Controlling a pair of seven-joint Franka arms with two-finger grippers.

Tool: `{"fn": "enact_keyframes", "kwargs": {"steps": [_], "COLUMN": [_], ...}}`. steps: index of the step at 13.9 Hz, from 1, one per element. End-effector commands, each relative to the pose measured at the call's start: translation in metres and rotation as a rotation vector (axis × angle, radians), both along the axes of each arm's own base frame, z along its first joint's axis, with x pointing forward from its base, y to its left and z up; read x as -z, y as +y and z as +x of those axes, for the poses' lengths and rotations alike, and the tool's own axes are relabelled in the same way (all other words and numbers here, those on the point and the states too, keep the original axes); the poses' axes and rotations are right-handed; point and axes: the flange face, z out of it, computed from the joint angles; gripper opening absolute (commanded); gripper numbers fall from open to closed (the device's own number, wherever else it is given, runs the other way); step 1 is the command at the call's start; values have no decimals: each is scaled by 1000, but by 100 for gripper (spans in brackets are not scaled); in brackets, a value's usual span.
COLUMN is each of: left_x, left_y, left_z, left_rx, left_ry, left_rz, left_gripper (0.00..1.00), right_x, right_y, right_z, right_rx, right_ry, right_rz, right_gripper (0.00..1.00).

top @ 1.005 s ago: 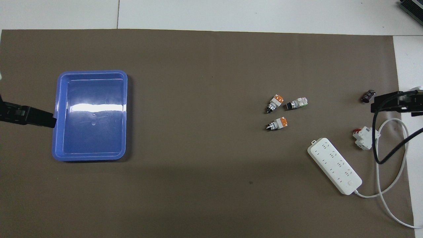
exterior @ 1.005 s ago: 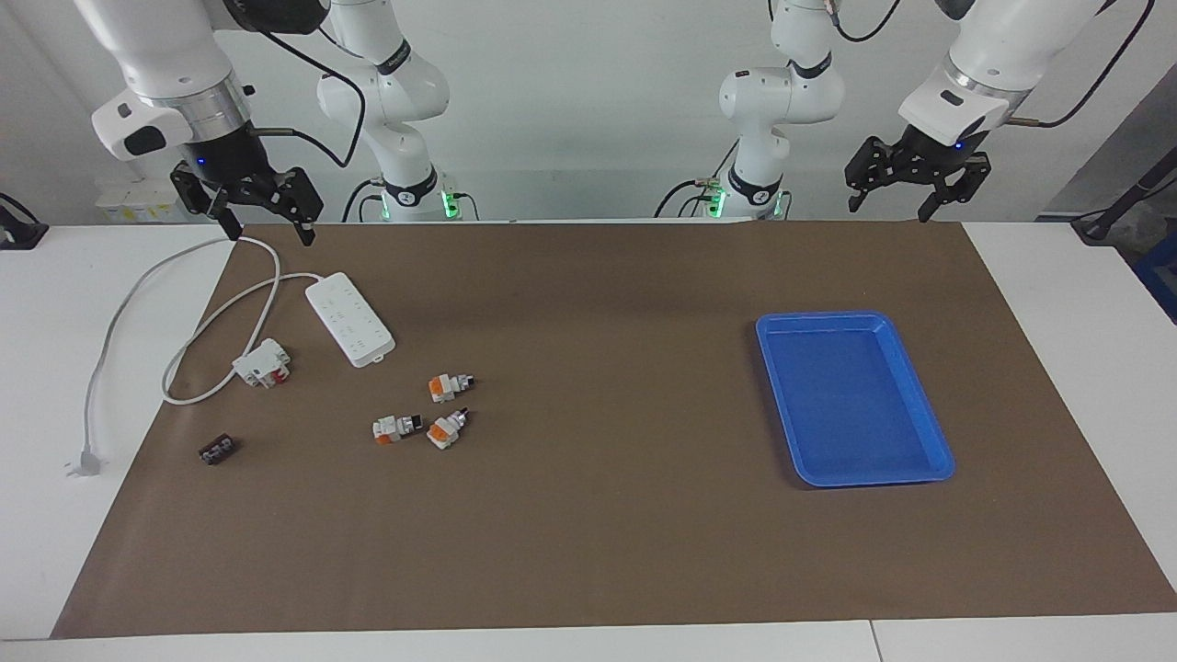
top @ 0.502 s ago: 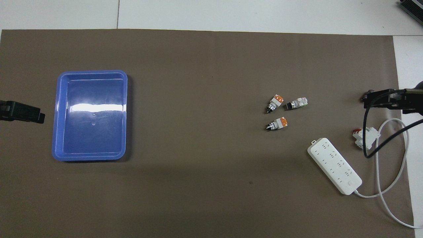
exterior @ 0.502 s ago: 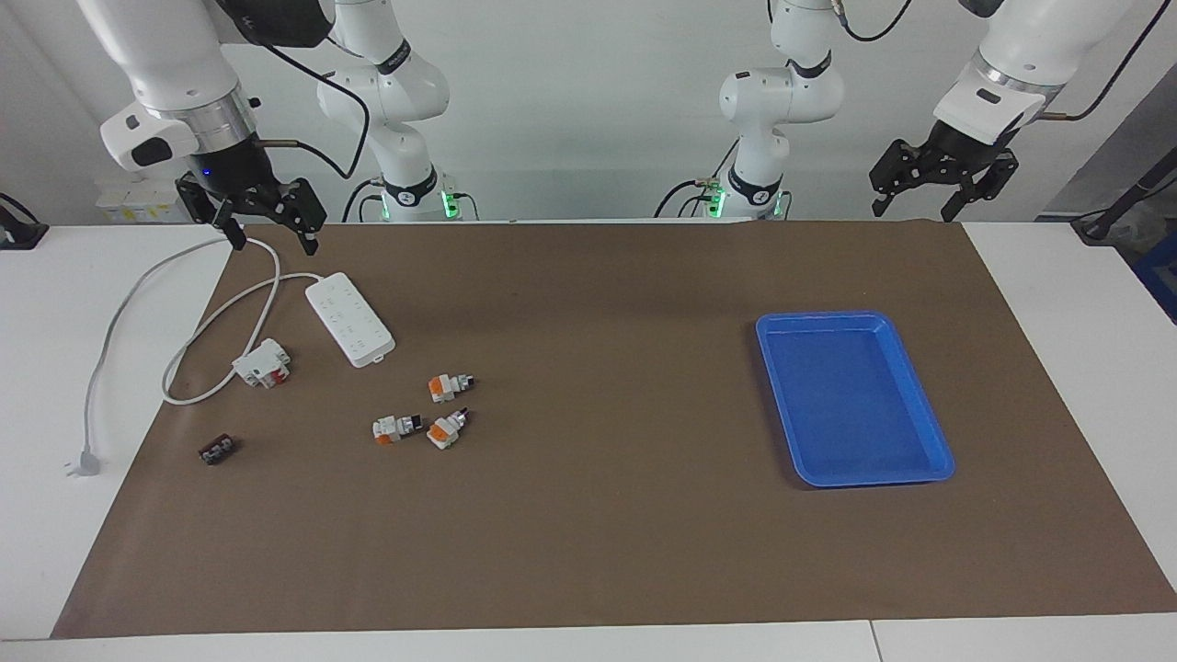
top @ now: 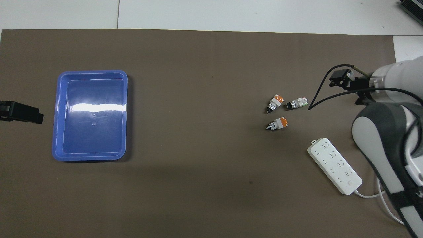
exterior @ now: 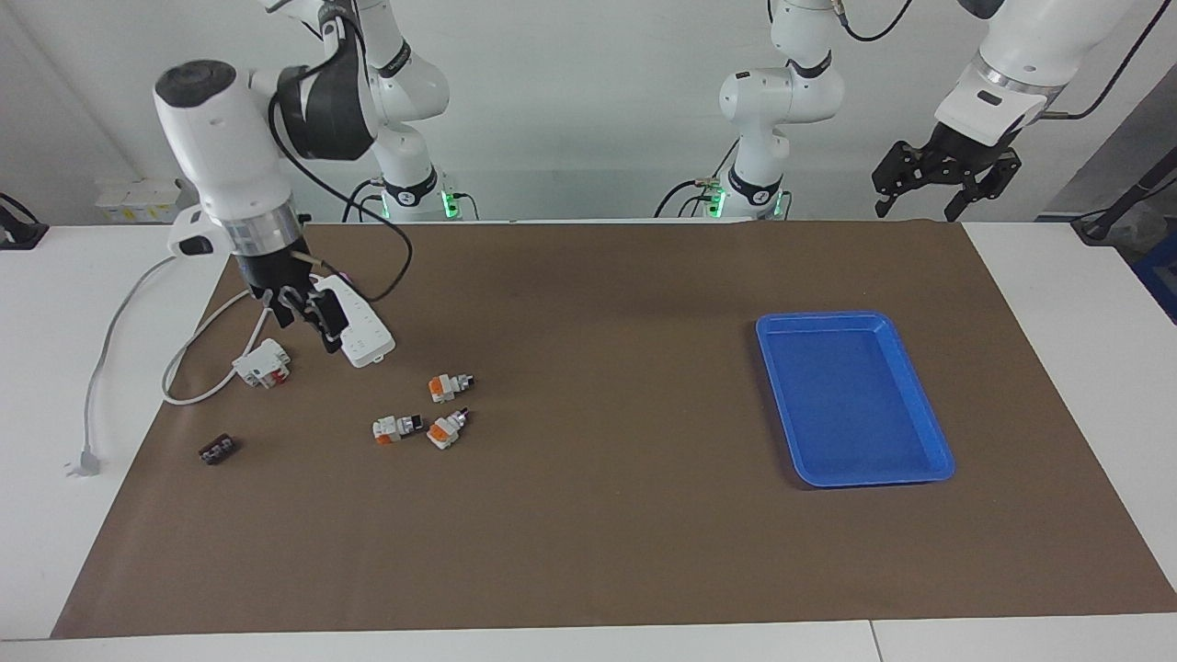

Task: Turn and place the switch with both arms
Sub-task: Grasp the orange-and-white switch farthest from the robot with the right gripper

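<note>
1. The step in hand looks like the approach. The right gripper point(exterior: 308, 324) hangs well above the mat near the switches, farther from the robots than the power strip point(exterior: 351, 320), at the right arm's end of the table. It holds nothing. I cannot tell how far its fingers are apart.
2. The left gripper point(exterior: 944, 179) waits high over the middle of the left arm's end, by the tray. Its fingers are spread and empty.
3. Three switches point(exterior: 448, 387) point(exterior: 447, 428) point(exterior: 397, 428) lie in a close cluster on the mat, farther from the robots than the strip and untouched. The tray point(exterior: 931, 441) lies well apart from them, toward the left arm's end.
4. Next, I judge, the right gripper must travel over to the cluster, pick one switch and close on its body, leaving the knob free for turning.
5. Each switch lies on its side: white-grey block, orange part, and a black knob on a silvery collar.
</note>
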Motion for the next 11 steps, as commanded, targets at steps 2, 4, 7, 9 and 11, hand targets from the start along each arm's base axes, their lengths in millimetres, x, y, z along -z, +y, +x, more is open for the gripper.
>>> {"fn": "enact_keyframes", "kwargs": {"steps": [2,4,7,9,11], "left_x": [0,-1,-1,-1,-1], "left_y": [2,1,1,0,0], "left_z": [-5,-5,-5,-5,-5], "left_rx": [-13,-12,-15,-12,-10], "left_ry": [4,5,5,4,4], "left_rz": [21,21,21,23,21], "left_gripper": [100,100,100,100,100], "right_x": [78,106,131,148,164], "right_y": [7,8,9,7,8], "right_z": [34,40,32,22,23], "right_rx": [210,303,367,367,383], "right_ry": [-15,5,54,71,71], "right_rz": [51,124,197,190,192], "right_gripper": [100,100,100,100,100]}}
